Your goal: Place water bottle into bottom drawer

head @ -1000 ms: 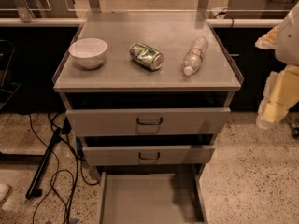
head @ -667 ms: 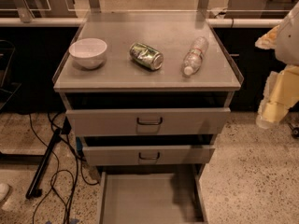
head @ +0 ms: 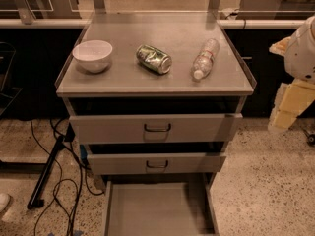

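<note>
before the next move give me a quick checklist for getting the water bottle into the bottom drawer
1. Is the water bottle reachable: ok. It lies on its side on the cabinet top, cap toward the camera.
2. Is there space around it: ok. The green can lies apart to its left, and the bowl is farther left.
3. Is the bottom drawer open: ok. It is pulled out with its grey floor showing.
4. Is the tool at the bottle: not ok. It hangs at the right edge of view, beside the cabinet, apart from the bottle.
5. Is the drop path free: cannot tell. The two upper drawers stand slightly out above the drawer's rear.
</note>
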Robot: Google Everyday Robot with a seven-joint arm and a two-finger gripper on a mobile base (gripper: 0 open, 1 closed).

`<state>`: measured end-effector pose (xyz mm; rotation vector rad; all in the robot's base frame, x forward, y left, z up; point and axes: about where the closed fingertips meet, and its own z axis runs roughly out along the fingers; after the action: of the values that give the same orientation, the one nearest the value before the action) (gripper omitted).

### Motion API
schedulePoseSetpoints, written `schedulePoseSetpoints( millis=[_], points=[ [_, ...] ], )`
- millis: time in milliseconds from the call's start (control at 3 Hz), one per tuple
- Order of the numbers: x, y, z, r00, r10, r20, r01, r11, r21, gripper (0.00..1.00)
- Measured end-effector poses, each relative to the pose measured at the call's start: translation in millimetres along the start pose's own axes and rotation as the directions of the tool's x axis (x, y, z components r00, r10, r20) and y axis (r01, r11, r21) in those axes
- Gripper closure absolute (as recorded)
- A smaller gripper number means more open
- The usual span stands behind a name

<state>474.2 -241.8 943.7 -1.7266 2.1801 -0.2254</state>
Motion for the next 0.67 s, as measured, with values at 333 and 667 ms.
schedulePoseSetpoints(
  millis=[333,667],
  points=[
    [0.0,0.0,0.0,1.0,0.0,0.0,0.0,1.0,0.0,0.0],
    [-2.4,-9.5,0.4,0.999,0.011,0.032,-0.011,0.9999,0.012,0.0]
  ],
)
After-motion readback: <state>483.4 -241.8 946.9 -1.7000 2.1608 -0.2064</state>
